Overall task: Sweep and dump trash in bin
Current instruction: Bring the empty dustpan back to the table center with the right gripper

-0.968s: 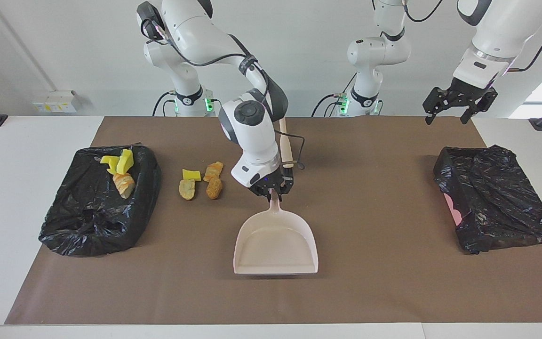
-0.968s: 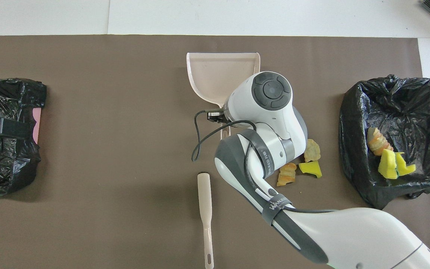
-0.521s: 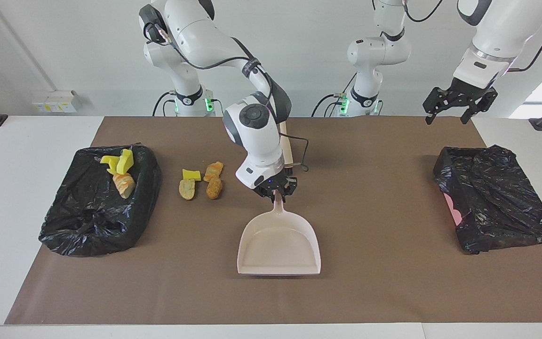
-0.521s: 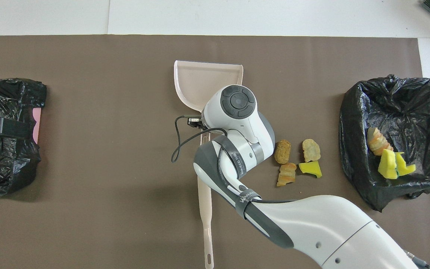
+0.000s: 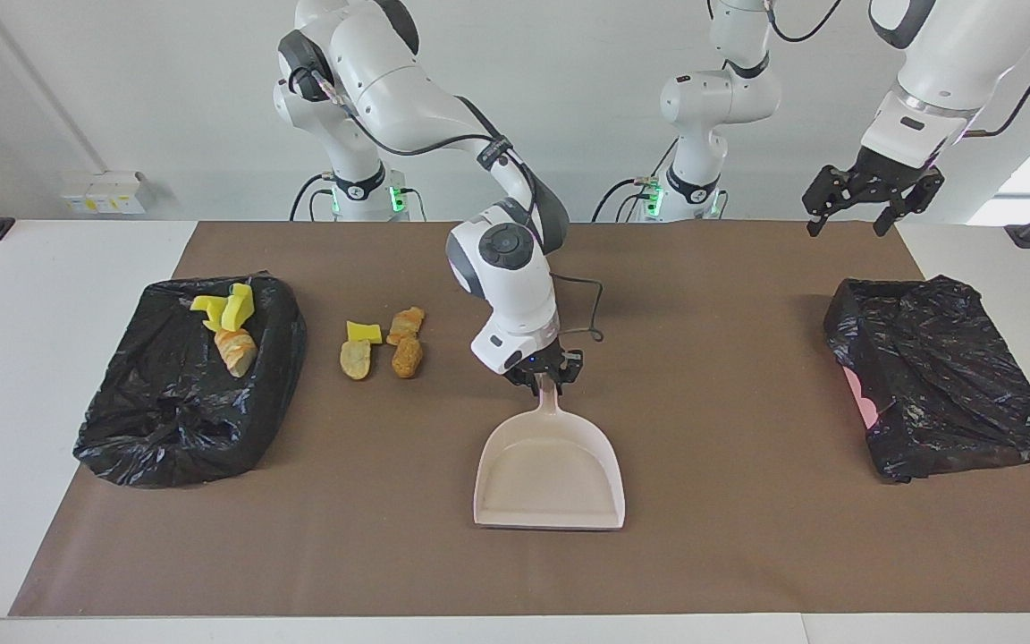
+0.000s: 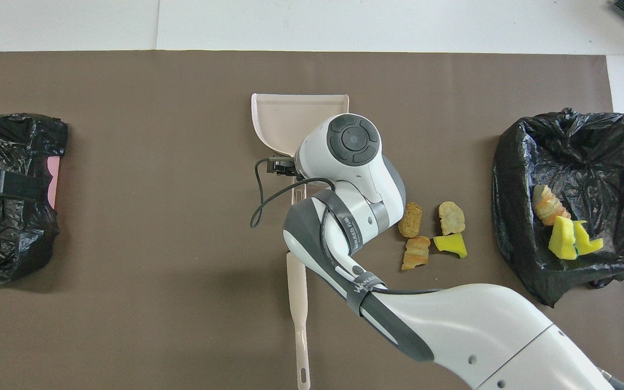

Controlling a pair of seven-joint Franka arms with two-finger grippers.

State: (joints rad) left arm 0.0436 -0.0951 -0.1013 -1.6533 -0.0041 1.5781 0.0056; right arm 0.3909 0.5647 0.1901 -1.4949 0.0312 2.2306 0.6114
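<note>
The trash is split in two lots: three pieces (image 5: 227,326) lie in the black-lined bin (image 5: 166,429) at my right arm's end of the bench (image 5: 50,358), and four loose pieces (image 5: 383,344) are on the brown mat beside that bin, toward the middle.

Nearest to me lies the beige brush (image 6: 299,303), untouched. A little farther out are the four loose pieces. Farther out than them is my right tool (image 5: 549,380), low over the handle of the dustpan (image 5: 551,465). A second ago its fingers were clamped on that handle; now they stand apart on either side of it, so I have let go. In that same second I carried the pan a short way toward my left arm's end, away from the loose pieces. It now rests flat and empty, its mouth pointing away from me.

My left tool (image 5: 873,199) waits, fingers apart, high above the second bin (image 5: 944,376).

I judge this load finished and the pan parked. Four pieces remain to be swept, and the pan's mouth does not face them.
</note>
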